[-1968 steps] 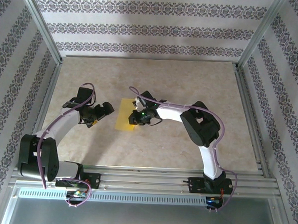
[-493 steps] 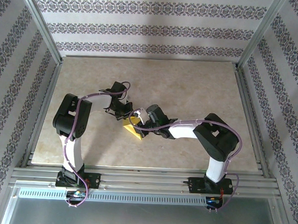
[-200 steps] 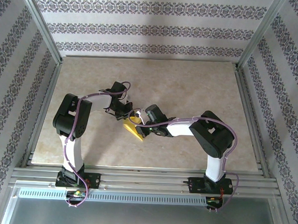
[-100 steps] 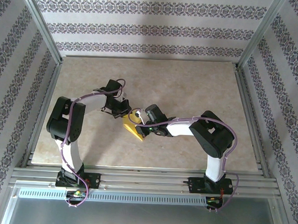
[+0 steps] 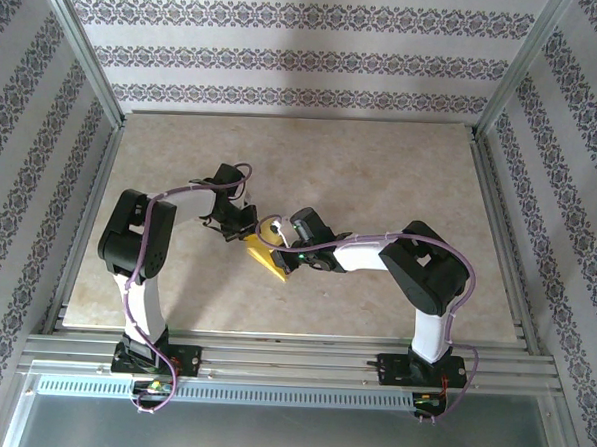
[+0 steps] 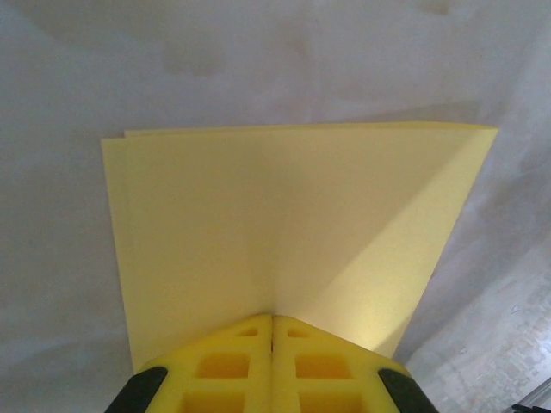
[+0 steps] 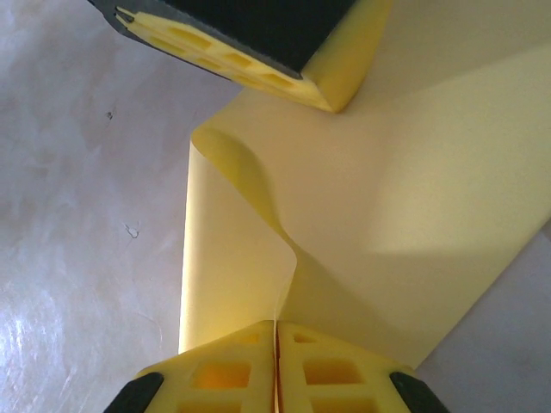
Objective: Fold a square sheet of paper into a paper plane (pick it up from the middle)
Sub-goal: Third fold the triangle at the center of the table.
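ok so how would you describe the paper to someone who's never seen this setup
Start at the pale marbled table and go to its middle, where the left gripper and right gripper meet. The square sheet of paper is the folded piece pinched by both, thin and bright yellow where everything around it is black, white or beige.

Seen from above, bright, even, diffuse light covers the pale marbled tabletop [image 5: 381,178], with only faint, soft shadows under the arms. The picture is a little soft in the fine details. In the left wrist view the thin yellow sheet of paper [image 6: 198,224] is well lit, and a soft diagonal change of tone crosses its right half; the surface behind looks washed-out grey. In the right wrist view, bands of light and shade lie across the paper, and a pale sheen marks the table at lower left.
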Available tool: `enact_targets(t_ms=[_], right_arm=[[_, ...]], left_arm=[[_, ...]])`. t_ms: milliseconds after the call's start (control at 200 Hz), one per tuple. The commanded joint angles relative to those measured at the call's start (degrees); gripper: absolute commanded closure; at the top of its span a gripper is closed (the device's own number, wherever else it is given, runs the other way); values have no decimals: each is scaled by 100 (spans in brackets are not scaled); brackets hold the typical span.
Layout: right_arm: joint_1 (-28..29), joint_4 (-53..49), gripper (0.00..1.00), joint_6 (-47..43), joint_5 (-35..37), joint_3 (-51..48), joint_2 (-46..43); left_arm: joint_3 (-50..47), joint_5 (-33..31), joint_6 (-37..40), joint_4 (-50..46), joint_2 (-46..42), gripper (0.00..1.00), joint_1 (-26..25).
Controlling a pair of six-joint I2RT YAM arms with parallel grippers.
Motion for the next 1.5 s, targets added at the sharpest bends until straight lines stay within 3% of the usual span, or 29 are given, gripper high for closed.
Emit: enact_targets(t_ms=[0, 1494], right_arm=[[-81, -99, 90, 9, -49, 152, -33], [-95, -653, 88, -204, -337, 503, 265]], left_arm=[[22, -152, 216, -346, 154, 95, 33], [26, 47, 384, -292, 314, 97, -11]])
